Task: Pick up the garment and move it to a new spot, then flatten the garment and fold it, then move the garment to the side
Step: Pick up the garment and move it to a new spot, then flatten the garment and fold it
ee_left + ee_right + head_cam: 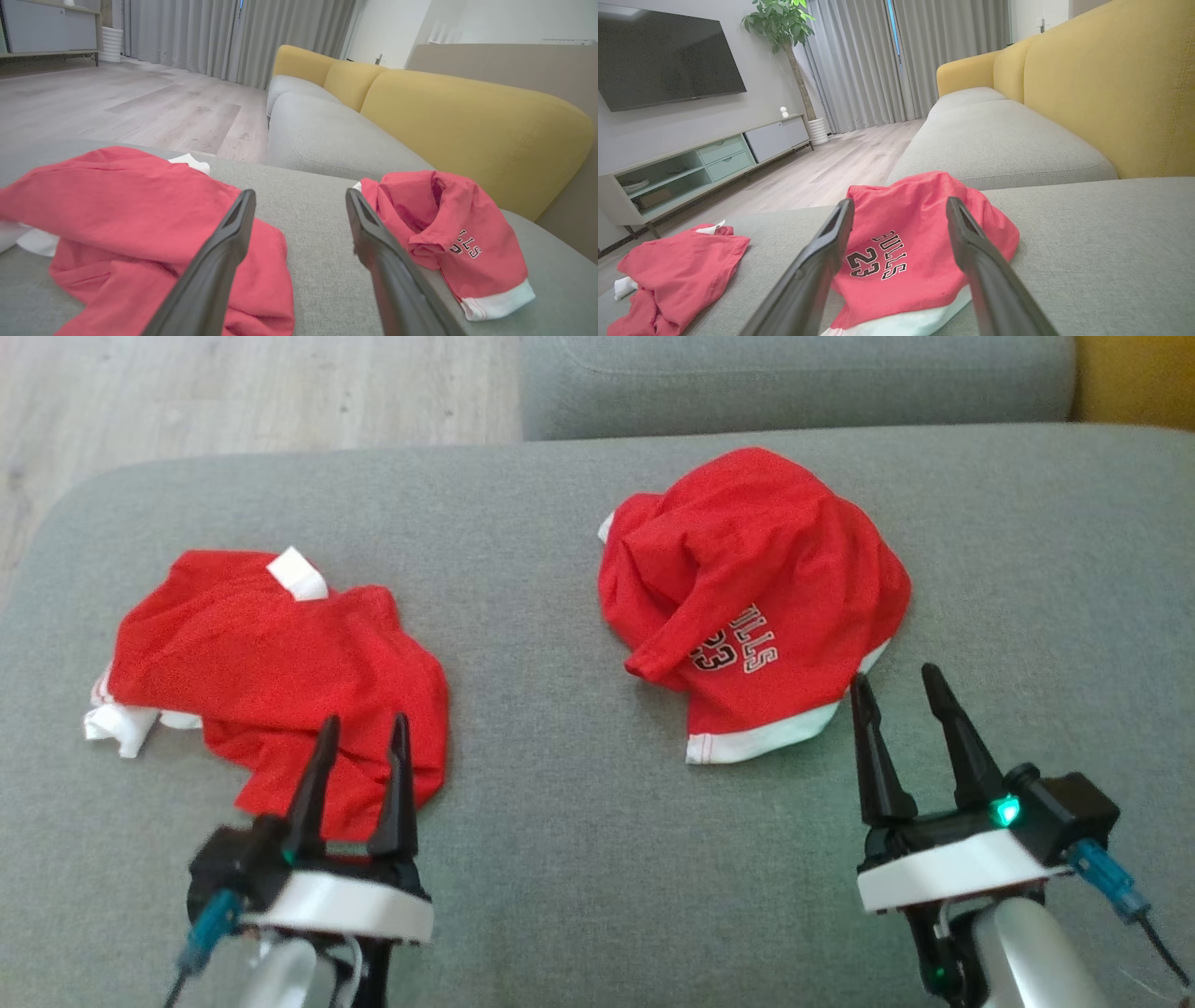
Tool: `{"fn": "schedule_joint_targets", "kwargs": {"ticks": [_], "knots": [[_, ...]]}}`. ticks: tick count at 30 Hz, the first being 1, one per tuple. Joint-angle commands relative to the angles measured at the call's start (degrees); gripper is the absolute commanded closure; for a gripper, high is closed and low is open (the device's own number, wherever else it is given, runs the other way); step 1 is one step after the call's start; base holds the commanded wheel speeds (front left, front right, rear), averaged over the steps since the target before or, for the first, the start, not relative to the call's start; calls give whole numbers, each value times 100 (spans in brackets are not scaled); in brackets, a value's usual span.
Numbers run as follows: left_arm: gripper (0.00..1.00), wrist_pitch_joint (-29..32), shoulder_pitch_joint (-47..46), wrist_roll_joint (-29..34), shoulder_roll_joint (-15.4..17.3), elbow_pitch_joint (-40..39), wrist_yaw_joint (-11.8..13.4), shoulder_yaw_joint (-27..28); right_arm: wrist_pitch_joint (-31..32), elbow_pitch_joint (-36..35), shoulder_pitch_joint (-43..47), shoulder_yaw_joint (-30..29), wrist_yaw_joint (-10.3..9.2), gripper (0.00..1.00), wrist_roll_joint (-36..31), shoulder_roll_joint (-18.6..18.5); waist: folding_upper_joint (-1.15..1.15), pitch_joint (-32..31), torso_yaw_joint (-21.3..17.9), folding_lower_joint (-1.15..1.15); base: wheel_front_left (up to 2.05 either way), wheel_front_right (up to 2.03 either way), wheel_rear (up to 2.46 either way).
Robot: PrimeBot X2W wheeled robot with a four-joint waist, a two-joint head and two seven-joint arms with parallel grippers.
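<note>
Two crumpled red garments lie on the grey sofa cushion [560,728]. The left garment [271,653] [117,200] [677,266] has white trim at its far and left edges. The right garment [756,569] [467,205] [901,219] carries a "BULLS 23" print and a white hem. My left gripper [365,721] [300,192] stands open over the near edge of the left garment, with nothing between its fingers. Open too, my right gripper [896,674] [900,200] points at the near right edge of the printed garment and holds nothing.
A second grey seat cushion [794,383] lies beyond the far edge, with a yellow backrest [467,121] to the right. Wooden floor [233,392] drops off at the far left. A TV cabinet [691,163] stands across the room.
</note>
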Motion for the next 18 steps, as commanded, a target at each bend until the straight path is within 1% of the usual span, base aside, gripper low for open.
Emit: {"fn": "schedule_joint_targets", "kwargs": {"ticks": [1, 3, 5, 8, 13, 15, 17, 18], "knots": [[0, -52, -67, 238, -143, -347, -13, 454, -55, -154, -87, 123, 29, 0, -83, -16, 0, -52, 53, 1, 0, 0, 0], [0, -53, 81, 418, -328, -461, -100, 693, -55, -158, -90, 96, 29, 0, -89, -16, 0, -59, 84, 1, 0, 0, 0], [0, -53, 149, 635, -427, -509, -194, 834, -55, -167, -106, 104, 29, 0, -105, -16, 0, -62, 108, 1, 0, 0, 0], [0, -53, 160, 872, -513, -494, -315, 955, -55, -153, -132, 145, 29, 0, -152, -16, 0, -61, 126, 1, 0, 0, 0], [0, -53, 123, 1015, -619, -474, -418, 1135, -55, -117, -208, 207, 29, 0, -233, -16, 0, -14, 159, 1, 0, 0, 0], [0, -53, 97, 1060, -644, -447, -442, 1120, -55, 8, -242, 270, 29, 0, -346, -16, 0, 25, 213, 1, 0, 0, 0], [0, -53, 67, 1082, -662, -400, -459, 1099, -55, 318, -321, 423, 29, 0, -527, -16, 0, 67, 281, 1, 0, 0, 0], [0, -53, 67, 1082, -662, -400, -459, 1099, -55, 318, -321, 423, 29, 0, -527, -16, 0, 67, 281, 1, 0, 0, 0]]}}
